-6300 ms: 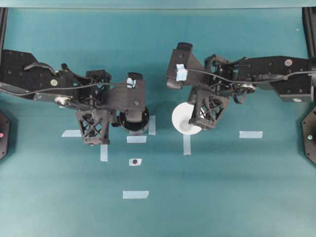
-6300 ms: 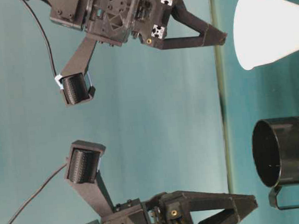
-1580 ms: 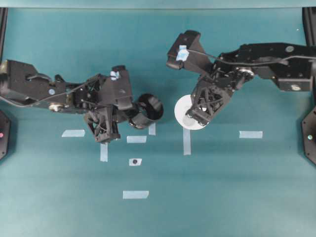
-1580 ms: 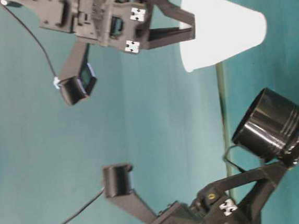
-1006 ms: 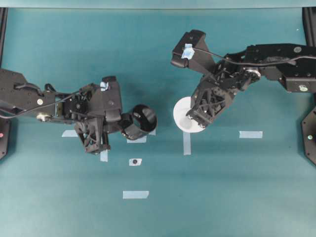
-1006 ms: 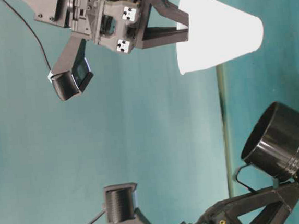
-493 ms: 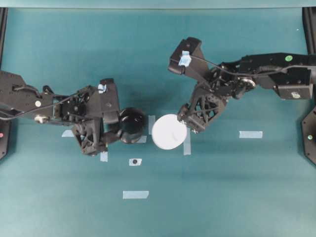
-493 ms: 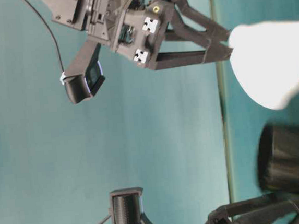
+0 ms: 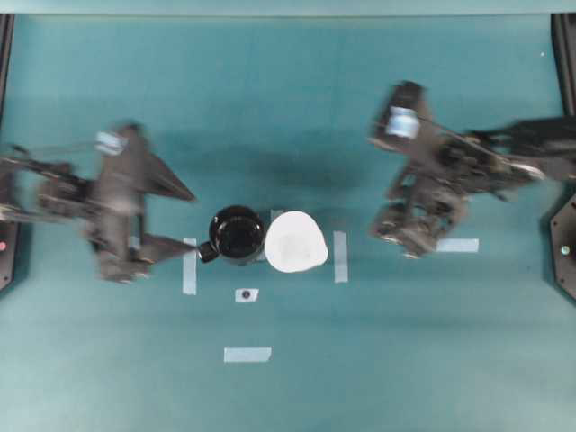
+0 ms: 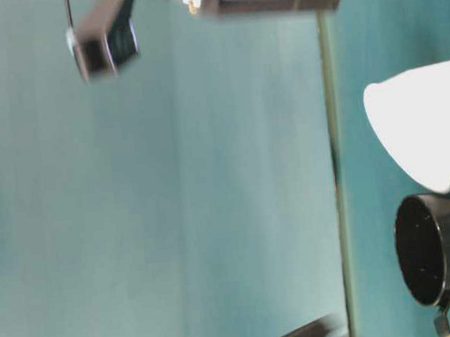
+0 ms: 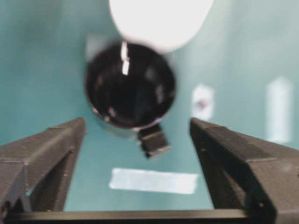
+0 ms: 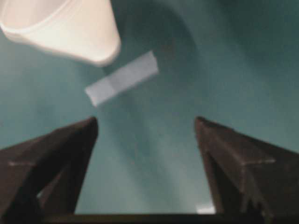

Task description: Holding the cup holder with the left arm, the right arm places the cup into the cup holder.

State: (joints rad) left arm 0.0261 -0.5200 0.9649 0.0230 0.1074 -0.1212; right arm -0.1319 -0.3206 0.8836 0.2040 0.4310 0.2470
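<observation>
The white conical paper cup [image 9: 294,241] is tilted on the teal tabletop [image 9: 378,360], touching the upright glossy black cup holder [image 9: 236,235]. Both grippers stand off empty, fingers apart: left gripper [image 9: 175,216] nearer the holder, right gripper [image 9: 396,236] beyond the cup.

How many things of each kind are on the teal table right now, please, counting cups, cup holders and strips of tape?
White conical paper cup: 1
Glossy black round cup holder with side handle: 1
Pale blue tape strips, for example: 6 visible in the overhead view, one of them bearing a dark dot; more may be hidden
Total: 8
</observation>
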